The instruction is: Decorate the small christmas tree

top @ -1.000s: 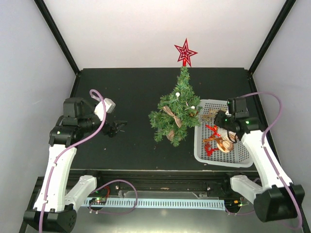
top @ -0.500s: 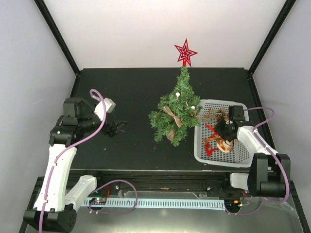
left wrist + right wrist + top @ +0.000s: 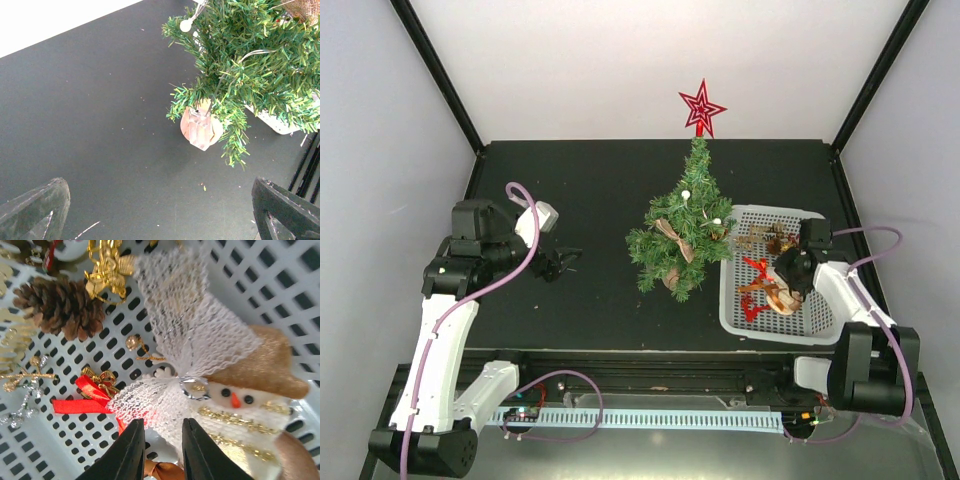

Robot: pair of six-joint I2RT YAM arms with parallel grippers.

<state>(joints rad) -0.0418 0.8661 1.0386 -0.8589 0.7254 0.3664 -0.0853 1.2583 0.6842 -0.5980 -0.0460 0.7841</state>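
Note:
The small christmas tree (image 3: 682, 232) stands mid-table with a red star (image 3: 701, 108) on its tip, a burlap bow and white beads. In the left wrist view its branches (image 3: 250, 60) and tan wooden base (image 3: 201, 128) show at upper right. My left gripper (image 3: 560, 265) is open and empty, high over the bare table left of the tree. My right gripper (image 3: 788, 274) is down in the white basket (image 3: 732, 300). Its fingers (image 3: 129, 452) stand a narrow gap apart over the lower wing of a white mesh bow (image 3: 175, 335), next to a snowman ornament (image 3: 250, 410).
The basket (image 3: 280, 300) also holds a pine cone (image 3: 60, 307), a gold bow (image 3: 107, 270), a red ribbon bow (image 3: 90, 390) and gold and silver sprigs (image 3: 20, 380). The basket's left wall sits close to the tree's right branches. Black frame posts stand at the back corners.
My right arm has dropped its forearm low and its gripper has gone down into the basket, shifting slightly right. The left arm has not moved.

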